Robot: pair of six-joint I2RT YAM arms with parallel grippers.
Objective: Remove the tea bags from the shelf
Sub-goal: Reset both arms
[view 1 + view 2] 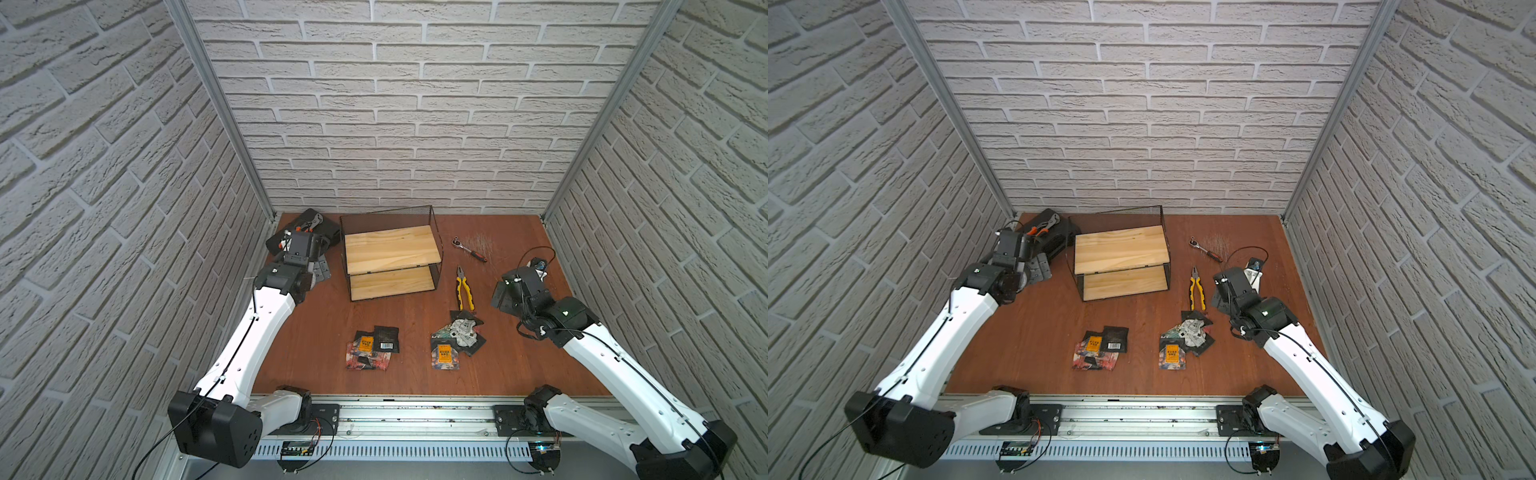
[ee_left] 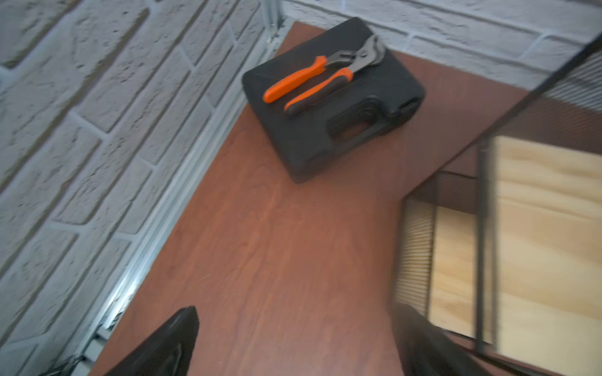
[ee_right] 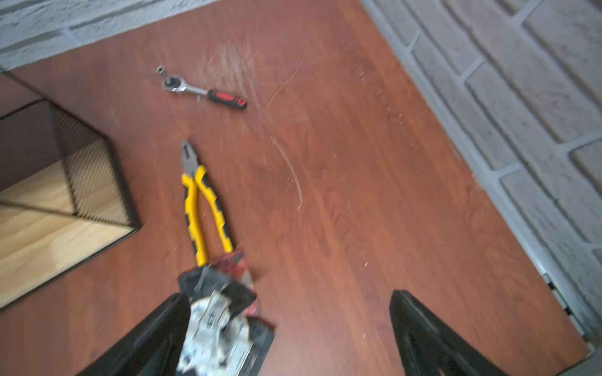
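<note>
Two heaps of foil tea bags (image 1: 372,348) lie toward the red-brown bench's (image 1: 316,332) front edge, the pine-and-wire shelf (image 1: 390,255) looks bare, and left claw (image 2: 296,311) and right claw (image 3: 290,298) gape empty.

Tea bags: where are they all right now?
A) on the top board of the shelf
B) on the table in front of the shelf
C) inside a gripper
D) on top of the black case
B: both boards of the shelf are bare, and the tea bags lie in two piles on the table in front of it.
</note>
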